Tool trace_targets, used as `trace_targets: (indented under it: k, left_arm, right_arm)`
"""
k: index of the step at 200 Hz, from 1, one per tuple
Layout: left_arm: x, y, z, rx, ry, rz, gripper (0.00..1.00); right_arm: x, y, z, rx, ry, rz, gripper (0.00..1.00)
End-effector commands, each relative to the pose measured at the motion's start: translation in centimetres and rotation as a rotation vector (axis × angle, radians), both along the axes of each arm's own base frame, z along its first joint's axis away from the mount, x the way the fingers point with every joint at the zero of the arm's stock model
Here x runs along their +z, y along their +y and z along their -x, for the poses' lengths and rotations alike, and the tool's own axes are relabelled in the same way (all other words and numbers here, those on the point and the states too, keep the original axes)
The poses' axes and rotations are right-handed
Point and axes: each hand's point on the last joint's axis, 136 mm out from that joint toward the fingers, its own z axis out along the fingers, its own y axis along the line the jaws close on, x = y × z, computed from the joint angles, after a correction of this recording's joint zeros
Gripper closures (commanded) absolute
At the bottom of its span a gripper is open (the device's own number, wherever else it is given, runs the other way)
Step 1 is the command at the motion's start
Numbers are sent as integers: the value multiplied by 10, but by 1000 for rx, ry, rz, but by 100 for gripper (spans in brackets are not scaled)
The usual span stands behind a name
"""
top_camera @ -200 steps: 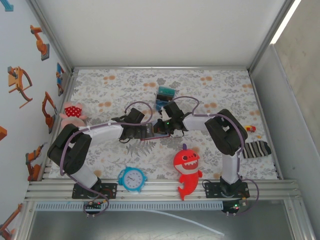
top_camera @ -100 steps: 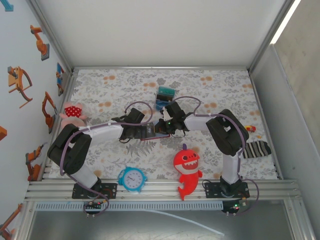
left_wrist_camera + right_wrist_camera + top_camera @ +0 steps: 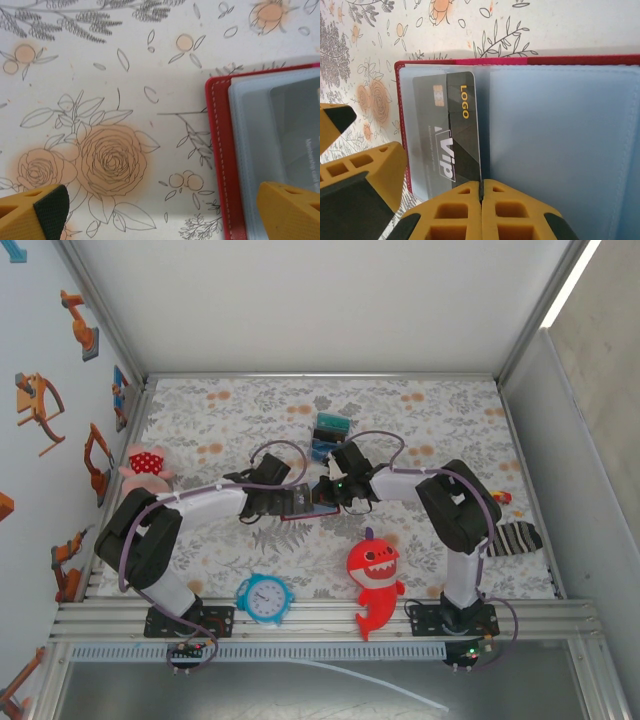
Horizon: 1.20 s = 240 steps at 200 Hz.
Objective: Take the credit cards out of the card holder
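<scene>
The card holder (image 3: 560, 150) lies open on the floral tablecloth (image 3: 100, 75) at the middle of the table, between the two arms, with its pale blue-grey inside up and its dark red edge showing around it. A dark VIP card (image 3: 452, 130) with a gold "LOGO" mark sits in its left sleeve. The right gripper (image 3: 481, 192) has its yellow fingers (image 3: 515, 210) pressed together with no gap, their seam meeting the card's lower right corner; whether they pinch the card cannot be told. The left gripper (image 3: 160, 215) stands wide apart, one finger over the bare cloth and the other over the holder's inside near its stitched red border. In the top view a teal card (image 3: 330, 425) and a blue card (image 3: 320, 448) lie on the cloth just beyond the holder. Nearer the arm bases stand a red shark toy (image 3: 375, 575) and a blue alarm clock (image 3: 265, 597), well apart from the holder
</scene>
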Motion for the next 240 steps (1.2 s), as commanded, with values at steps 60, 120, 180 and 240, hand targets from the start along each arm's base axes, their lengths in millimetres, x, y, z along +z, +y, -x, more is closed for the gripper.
trace_targets:
  k: [60,120,180,240]
  left_arm:
    - [28,-14,-18,-50,-87,17,3]
    - [12,-15,-19,-53,-56,-12,3]
    - [-5,-10,-12,-49,-15,-48,3]
    - [-14,-2,-6,-45,6,-82,3]
  right_arm:
    - [8,-5,-1,-8,-14,13,100]
    - [7,-5,-2,-12,-10,16,100]
    - [8,-5,-1,-14,-8,12,100]
    - [12,-6,-3,-26,-11,-2,87]
